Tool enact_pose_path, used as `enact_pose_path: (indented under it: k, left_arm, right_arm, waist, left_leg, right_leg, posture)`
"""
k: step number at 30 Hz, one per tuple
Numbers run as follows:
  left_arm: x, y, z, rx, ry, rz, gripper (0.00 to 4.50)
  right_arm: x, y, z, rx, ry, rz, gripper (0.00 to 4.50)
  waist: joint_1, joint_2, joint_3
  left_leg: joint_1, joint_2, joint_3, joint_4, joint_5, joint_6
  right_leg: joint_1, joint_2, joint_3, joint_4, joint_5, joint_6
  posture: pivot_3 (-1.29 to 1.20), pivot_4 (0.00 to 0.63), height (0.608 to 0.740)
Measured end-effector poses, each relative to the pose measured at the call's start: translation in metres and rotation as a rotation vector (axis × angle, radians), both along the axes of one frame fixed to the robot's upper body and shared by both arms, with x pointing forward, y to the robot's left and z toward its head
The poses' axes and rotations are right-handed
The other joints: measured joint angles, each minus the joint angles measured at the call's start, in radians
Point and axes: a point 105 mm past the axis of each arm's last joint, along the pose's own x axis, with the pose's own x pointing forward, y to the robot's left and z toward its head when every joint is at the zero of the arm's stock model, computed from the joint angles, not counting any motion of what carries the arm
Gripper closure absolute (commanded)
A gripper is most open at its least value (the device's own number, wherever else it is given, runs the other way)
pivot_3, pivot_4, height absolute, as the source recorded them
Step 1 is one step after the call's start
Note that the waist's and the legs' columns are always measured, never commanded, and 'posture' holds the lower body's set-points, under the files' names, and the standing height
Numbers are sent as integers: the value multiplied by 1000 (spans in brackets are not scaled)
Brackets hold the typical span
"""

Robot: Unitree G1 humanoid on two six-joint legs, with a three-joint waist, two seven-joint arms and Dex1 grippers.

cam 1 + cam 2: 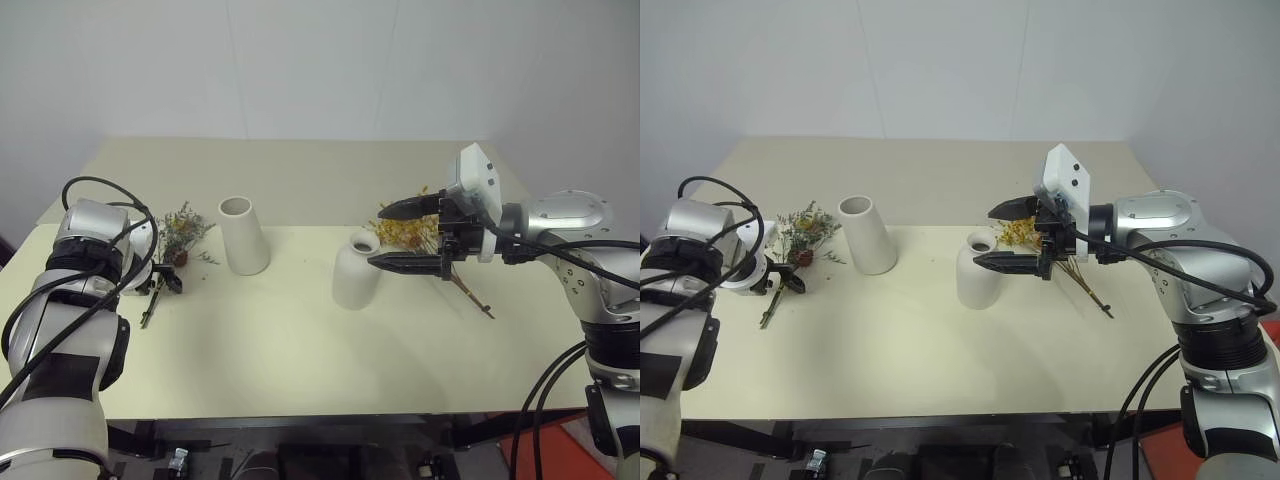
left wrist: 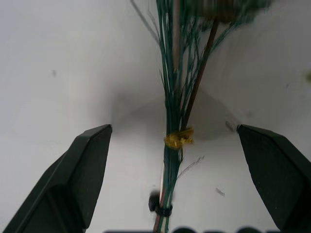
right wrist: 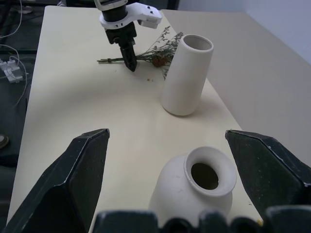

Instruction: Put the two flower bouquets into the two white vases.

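Desk [image 1: 300, 370]: both bouquets lie outside vases, nothing placed | my left gripper [image 2: 180, 160] jaws open astride grey-green bouquet [image 2: 177, 87] stems | right gripper [image 1: 410, 235] jaws open, empty, yellow bouquet [image 1: 410, 232] at its 3 o'clock

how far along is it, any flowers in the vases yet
Nothing is done: the tapered vase and the bottle vase both stand empty. In hand: the open left gripper straddles the grey-green bouquet stems lying on the table. The open right gripper hovers over the bottle vase; the yellow bouquet lies behind it. Both placements remain.
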Motion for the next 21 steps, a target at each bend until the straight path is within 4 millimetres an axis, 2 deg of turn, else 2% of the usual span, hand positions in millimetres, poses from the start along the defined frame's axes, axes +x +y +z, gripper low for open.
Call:
enact_pose_path:
  k: [3, 14, 21]
  left_arm:
    - [4, 0, -1, -10, -19, 4, 863]
    - [6, -6, -1, -17, -11, -23, 4356]
    - [5, -3, 0, -6, -5, -24, 4434]
  right_arm:
    - [-1, 0, 0, -6, -5, 0, 0]
    - [-2, -2, -1, -17, -6, -12, 0]
    - [-1, -2, -1, -16, -7, -16, 0]
  waist:
    - [0, 0, 0]
    - [-9, 0, 0]
    - [-7, 0, 0]
  left_leg:
    - [0, 0, 0, 0, 0, 0]
    - [0, 0, 0, 0, 0, 0]
    - [0, 0, 0, 0, 0, 0]
  right_leg:
    - [0, 0, 0, 0, 0, 0]
    - [0, 0, 0, 0, 0, 1]
    - [0, 0, 0, 0, 0, 1]
  posture:
    - [0, 150, 740]
    - [0, 150, 740]
    - [0, 150, 740]
